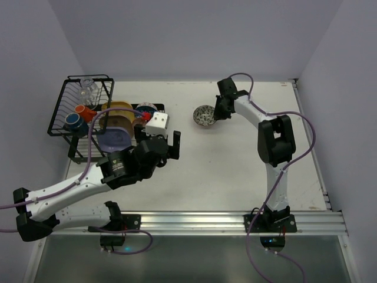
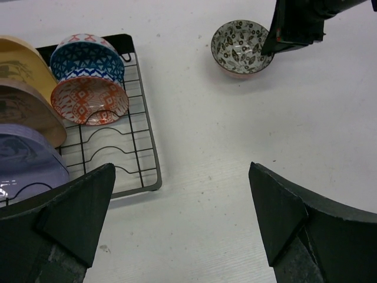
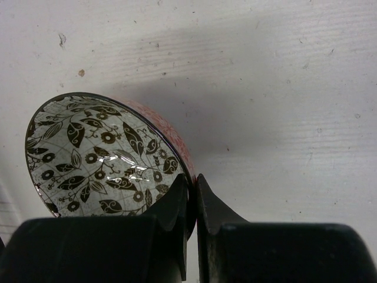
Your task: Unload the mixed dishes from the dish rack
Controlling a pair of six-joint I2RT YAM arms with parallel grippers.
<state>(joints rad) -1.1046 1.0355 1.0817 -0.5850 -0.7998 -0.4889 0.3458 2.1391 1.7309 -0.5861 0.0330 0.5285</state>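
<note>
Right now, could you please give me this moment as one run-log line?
right gripper: shut on leaf-patterned bowl rim, on table | left gripper: open, empty, beside dish rack | two bowls in rack

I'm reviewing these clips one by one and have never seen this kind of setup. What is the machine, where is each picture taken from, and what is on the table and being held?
Two robot arms are bolted at the table's near edge. One picture looks down from above; the other two come from cameras on each wrist. The right gripper is shut on the rim of a leaf-patterned bowl, out on the white table. The left gripper is open and empty, beside the black dish rack. The rack holds two patterned bowls, yellow, tan and lavender plates, an orange mug, a dark mug and a clear glass.
</note>
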